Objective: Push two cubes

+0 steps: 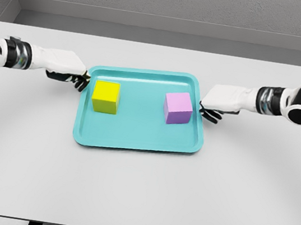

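Cubes on teal tray (135,138), yellow cube (106,97), purple cube (178,107), both hands' fingers relaxed, empty.

White table (138,195), grey textured wall (173,0) behind, soft even light

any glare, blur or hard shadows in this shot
Head view: light is even and diffuse, with no glare on the teal tray or the table; the yellow cube and purple cube cast only faint shadows; everything is sharp, both hands' dark fingertips included; no visible distortion.
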Tool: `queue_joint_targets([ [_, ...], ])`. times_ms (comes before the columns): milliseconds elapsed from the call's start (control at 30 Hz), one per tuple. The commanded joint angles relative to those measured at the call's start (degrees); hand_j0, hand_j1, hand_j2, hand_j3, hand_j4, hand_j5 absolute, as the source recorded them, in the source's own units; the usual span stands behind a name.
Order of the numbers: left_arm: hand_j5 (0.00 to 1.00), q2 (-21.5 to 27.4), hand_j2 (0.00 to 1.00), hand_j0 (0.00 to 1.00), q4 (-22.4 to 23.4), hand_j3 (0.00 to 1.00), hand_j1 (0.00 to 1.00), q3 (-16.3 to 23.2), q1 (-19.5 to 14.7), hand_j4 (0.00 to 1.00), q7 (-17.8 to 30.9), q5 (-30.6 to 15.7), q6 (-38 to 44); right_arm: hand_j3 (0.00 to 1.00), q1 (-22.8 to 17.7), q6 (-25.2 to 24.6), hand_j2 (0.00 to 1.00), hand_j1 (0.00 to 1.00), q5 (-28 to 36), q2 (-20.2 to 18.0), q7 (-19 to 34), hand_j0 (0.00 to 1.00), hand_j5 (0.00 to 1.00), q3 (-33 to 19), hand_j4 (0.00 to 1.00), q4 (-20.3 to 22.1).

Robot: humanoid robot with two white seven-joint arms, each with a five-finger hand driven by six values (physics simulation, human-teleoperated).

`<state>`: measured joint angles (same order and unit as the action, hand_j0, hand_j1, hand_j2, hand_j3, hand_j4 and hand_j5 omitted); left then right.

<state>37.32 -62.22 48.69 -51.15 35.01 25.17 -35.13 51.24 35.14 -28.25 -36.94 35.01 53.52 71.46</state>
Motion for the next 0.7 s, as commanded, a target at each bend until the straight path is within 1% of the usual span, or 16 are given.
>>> queue_joint_targets([
  [0, 0.31, -1.11, 0.31, 0.31, -0.10, 0.31, 0.31, 0.79, 0.00, 0.31, -0.01, 0.93, 0.13, 0.00, 0.00, -0.14, 0.00, 0.00, -0.23, 0.55, -0.01, 0.00, 0.00, 0.18, 0.00, -0.45],
  [167, 0.31, -1.64, 0.31, 0.31, -0.10, 0.31, 0.31, 1.14, 0.00, 0.31, -0.01, 1.02, 0.13, 0.00, 0.79, -0.14, 0.00, 0.00, -0.23, 1.96, -0.01, 0.00, 0.00, 2.55, 0.00, -0.45],
  [233, 0.31, -1.73, 0.31, 0.31, 0.08, 0.31, 0.31, 1.14, 0.00, 0.31, -0.01, 1.10, 0.13, 0.00, 0.79, -0.14, 0.00, 0.00, -0.31, 2.58, -0.01, 0.00, 0.00, 2.64, 0.00, -0.36],
  [267, 0.31, -2.43, 0.31, 0.31, 0.25, 0.31, 0.31, 1.14, 0.00, 0.31, -0.01, 1.46, 0.13, 0.00, 0.79, -0.14, 0.00, 0.00, -0.31, 2.66, -0.01, 0.00, 0.00, 2.73, 0.00, -0.18],
  [333, 0.31, -3.66, 0.31, 0.31, 1.04, 0.31, 0.31, 1.14, 0.00, 0.31, -0.01, 1.81, 0.13, 0.00, 1.23, -0.14, 0.00, 0.00, -0.40, 2.84, -0.01, 0.00, 0.00, 4.66, 0.00, -0.01],
  [433, 0.31, -3.92, 0.31, 0.31, 1.04, 0.31, 0.31, 1.14, -0.09, 0.31, -0.01, 1.81, 0.13, 0.00, 1.32, -0.14, 0.00, 0.00, -0.58, 2.84, -0.01, 0.00, 0.00, 4.75, 0.00, 1.14],
  [600, 0.31, -4.19, 0.31, 0.31, 0.78, 0.31, 0.31, 1.05, -0.44, 0.31, -0.01, 1.54, 0.13, 0.00, 1.32, -0.14, 0.00, 0.00, -0.67, 2.75, -0.01, 0.00, 0.00, 4.66, 0.00, 0.96],
  [667, 0.31, -4.01, 0.31, 0.31, 0.78, 0.31, 0.31, 0.97, -1.23, 0.31, -0.01, 1.37, 0.13, 0.00, 1.32, -0.14, 0.00, 0.00, -0.67, 2.66, -0.01, 0.00, 0.00, 4.66, 0.00, 0.96],
])
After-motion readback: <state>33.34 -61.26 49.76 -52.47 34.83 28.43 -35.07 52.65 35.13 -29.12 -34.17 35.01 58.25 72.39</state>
